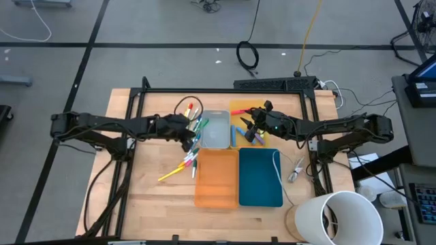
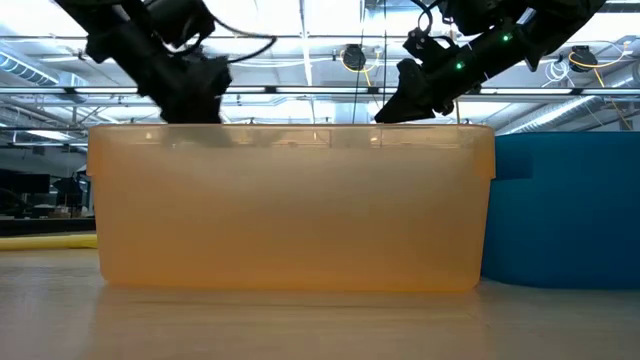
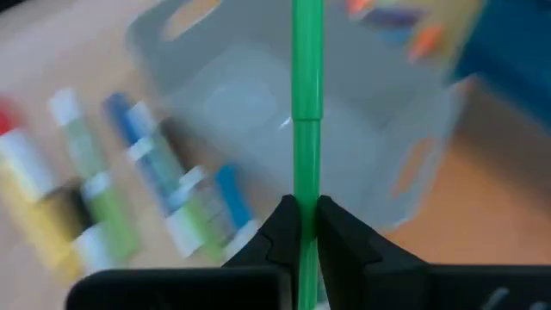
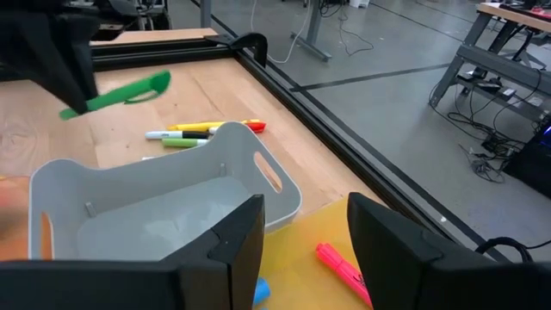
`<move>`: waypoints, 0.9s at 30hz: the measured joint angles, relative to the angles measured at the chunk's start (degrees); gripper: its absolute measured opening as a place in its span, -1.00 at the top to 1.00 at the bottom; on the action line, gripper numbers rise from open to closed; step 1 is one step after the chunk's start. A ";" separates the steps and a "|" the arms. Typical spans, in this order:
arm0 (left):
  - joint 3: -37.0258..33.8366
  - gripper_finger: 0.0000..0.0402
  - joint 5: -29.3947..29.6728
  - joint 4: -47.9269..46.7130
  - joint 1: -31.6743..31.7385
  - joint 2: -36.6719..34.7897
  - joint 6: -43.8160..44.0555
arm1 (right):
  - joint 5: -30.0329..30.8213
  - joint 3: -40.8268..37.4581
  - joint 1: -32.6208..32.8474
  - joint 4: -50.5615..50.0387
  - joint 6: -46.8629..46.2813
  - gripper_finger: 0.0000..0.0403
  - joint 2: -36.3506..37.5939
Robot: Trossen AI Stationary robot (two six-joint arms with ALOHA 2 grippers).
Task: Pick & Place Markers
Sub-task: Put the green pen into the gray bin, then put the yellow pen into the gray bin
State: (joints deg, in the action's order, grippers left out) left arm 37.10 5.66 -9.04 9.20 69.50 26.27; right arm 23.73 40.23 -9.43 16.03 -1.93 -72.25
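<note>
left gripper (image 3: 301, 226) – jaws clamped on green marker (image 3: 306, 103), held beside grey tray (image 4: 164, 207) | right gripper (image 4: 306, 228) – jaws apart, nothing held, above yellow tray (image 4: 318, 228) | risk: marker could be dropped outside the tray if released early

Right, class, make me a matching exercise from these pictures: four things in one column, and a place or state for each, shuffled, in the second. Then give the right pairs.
Things:
1. green marker
2. right gripper
3. pink marker
4. orange tray

Places or states:
A. lying on the yellow tray
B. open, holding nothing
C. clamped in the left gripper
D. on the table beside the teal tray

Pairs: 1-C, 2-B, 3-A, 4-D
</note>
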 joint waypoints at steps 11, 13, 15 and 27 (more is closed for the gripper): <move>0.09 0.95 0.39 23.31 -0.03 8.01 -0.21 | 0.02 0.00 0.00 0.02 -0.02 0.23 0.00; 0.09 0.99 0.40 26.44 -0.01 10.42 -0.23 | 0.00 0.00 0.00 0.02 0.00 0.23 0.00; 0.07 0.97 0.39 28.34 0.14 11.77 -0.97 | 0.01 0.00 0.00 0.02 0.00 0.23 0.00; 0.04 0.83 4.44 22.46 0.63 9.20 -10.95 | 0.02 0.00 0.00 0.00 0.00 0.23 0.00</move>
State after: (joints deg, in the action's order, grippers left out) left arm 37.15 10.10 13.41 9.82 78.70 15.32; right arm 23.74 40.23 -9.43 16.03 -1.93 -72.25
